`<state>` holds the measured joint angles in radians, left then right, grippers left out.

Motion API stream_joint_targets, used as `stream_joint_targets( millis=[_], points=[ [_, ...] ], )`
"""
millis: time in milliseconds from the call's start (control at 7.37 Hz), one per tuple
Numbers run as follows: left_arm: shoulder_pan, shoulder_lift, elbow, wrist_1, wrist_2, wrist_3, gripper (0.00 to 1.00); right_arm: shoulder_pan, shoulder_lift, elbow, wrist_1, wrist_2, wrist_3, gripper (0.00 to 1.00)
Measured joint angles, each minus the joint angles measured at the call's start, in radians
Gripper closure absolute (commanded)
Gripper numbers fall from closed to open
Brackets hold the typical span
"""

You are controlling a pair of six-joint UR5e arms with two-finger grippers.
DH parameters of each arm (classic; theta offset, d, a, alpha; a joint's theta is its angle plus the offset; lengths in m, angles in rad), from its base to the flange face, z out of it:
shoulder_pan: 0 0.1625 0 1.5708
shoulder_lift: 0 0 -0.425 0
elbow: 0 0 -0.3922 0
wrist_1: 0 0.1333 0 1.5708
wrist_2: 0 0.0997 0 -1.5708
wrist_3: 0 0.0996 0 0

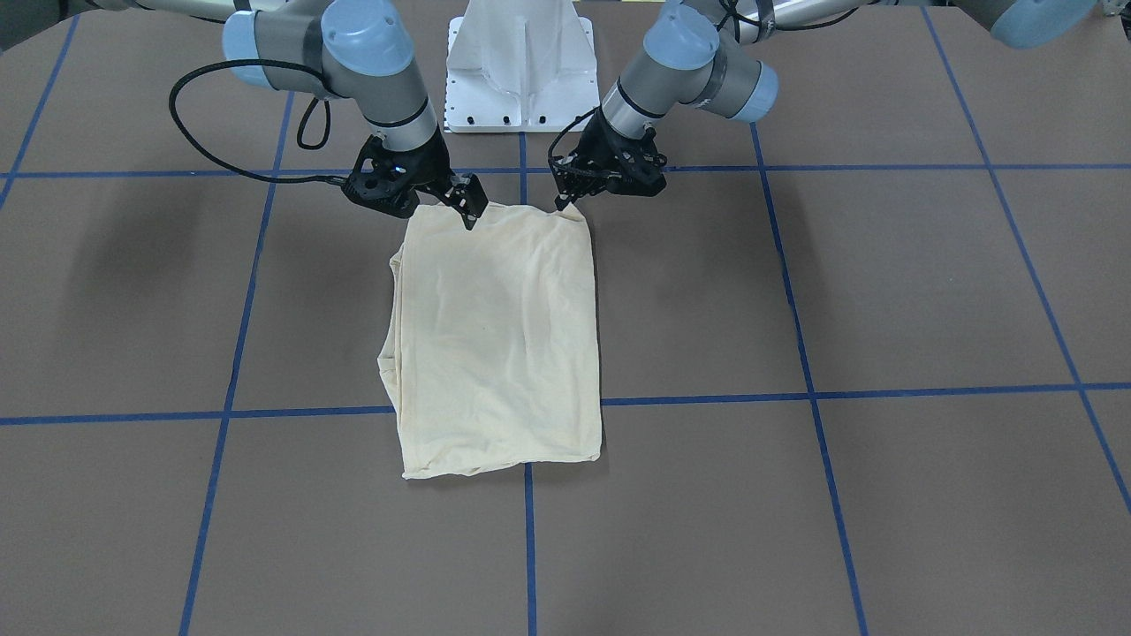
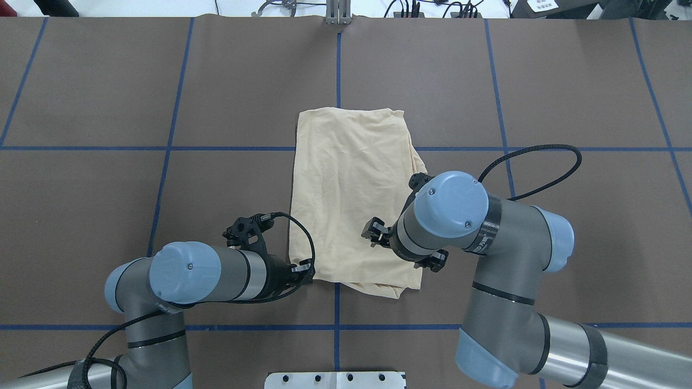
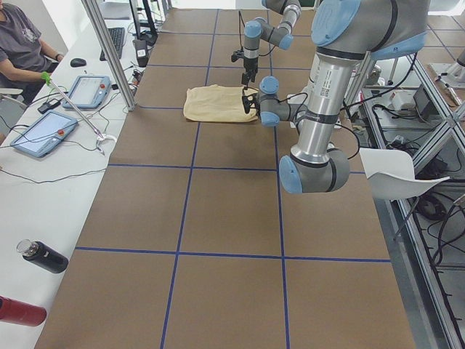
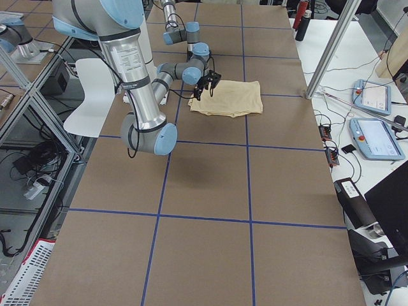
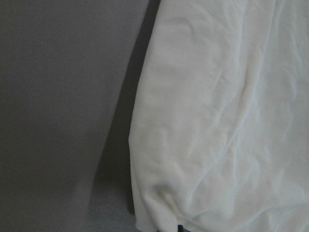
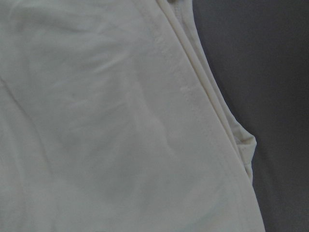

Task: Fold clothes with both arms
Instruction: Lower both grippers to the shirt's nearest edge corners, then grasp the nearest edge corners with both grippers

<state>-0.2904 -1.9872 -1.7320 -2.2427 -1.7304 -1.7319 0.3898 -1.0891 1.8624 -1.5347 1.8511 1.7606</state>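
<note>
- Shirt is lying folded into a rectangle in the middle of the table.
- Front view: left gripper is sitting at its 1 o'clock corner and right gripper is hovering above the shirt near its 11 o'clock edge. Overhead, the wrist is hiding the right one.
- Jaw spread: left is nearly shut and right is wide open, though the wrist views are showing only cloth and table.

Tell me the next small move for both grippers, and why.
Probably pinch and raise the robot-side edge of the shirt slightly. The shirt lies as a long flat rectangle, and the left gripper sits and right gripper hovers at that edge's two corners; the left most likely already grips the cloth, the right does not.
</note>
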Motion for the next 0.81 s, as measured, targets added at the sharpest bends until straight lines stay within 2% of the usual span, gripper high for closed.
stream_joint_targets(
  millis=[542,814],
  points=[
    [0.0,0.0,0.0,0.001,0.0,0.0,1.0,-0.078,-0.02,-0.017,-0.048,-0.052,0.011,0.0],
    [-0.001,0.001,-0.001,0.001,0.0,0.0,1.0,-0.077,-0.023,-0.024,-0.044,-0.063,-0.019,0.0]
  ],
)
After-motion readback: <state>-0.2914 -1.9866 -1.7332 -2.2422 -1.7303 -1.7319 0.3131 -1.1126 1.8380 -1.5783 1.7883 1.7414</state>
